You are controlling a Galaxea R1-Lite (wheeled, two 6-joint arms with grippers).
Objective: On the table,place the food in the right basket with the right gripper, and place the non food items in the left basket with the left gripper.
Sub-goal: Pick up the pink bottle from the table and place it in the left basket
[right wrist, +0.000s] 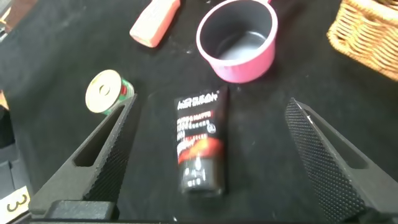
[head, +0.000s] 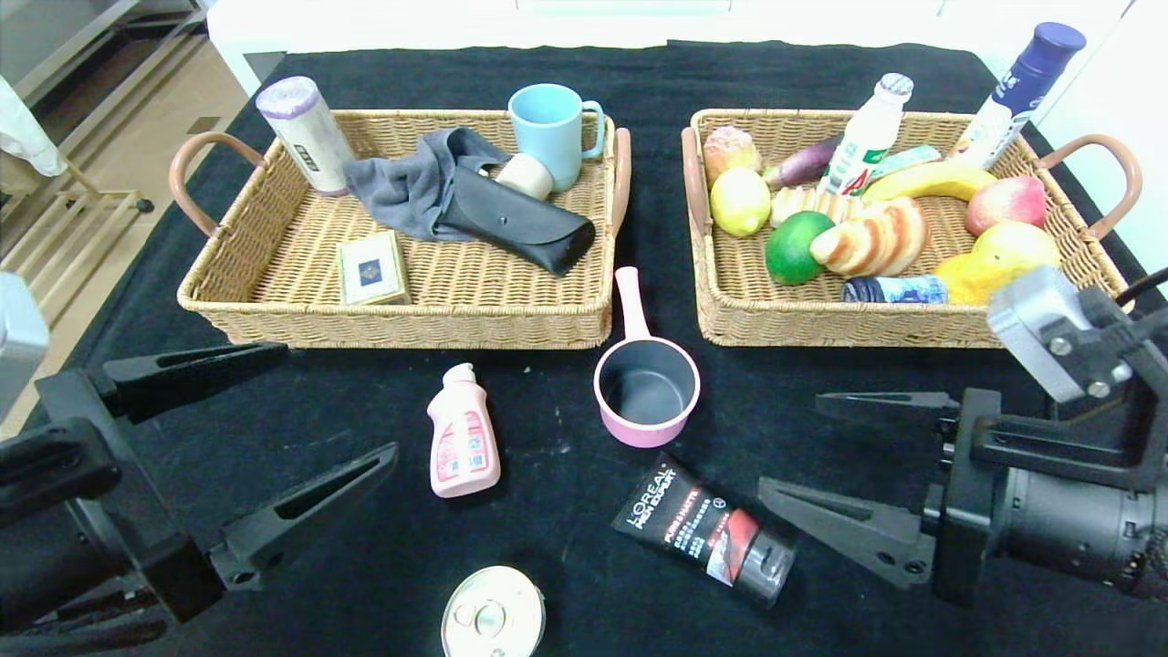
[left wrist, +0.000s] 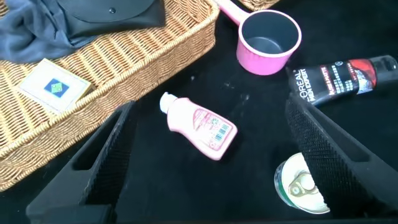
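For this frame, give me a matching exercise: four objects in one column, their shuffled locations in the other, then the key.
Objects:
1. blue mug
2. lime
3. pink saucepan
4. tin can

Places:
A. on the cloth between the two baskets' near corners
B. in the right basket
C. on the cloth at the near edge, between the grippers
D. in the left basket

Pairs: 1-D, 2-B, 3-A, 4-C

1. Both baskets, left basket and right basket, are rough woven wicker.
2. The bench wears matt black cloth.
3. The pink bottle looks like smooth plastic.
4. The can shows a shiny metal lid.
5. The black tube is glossy.
6. The grey rag is soft cloth.
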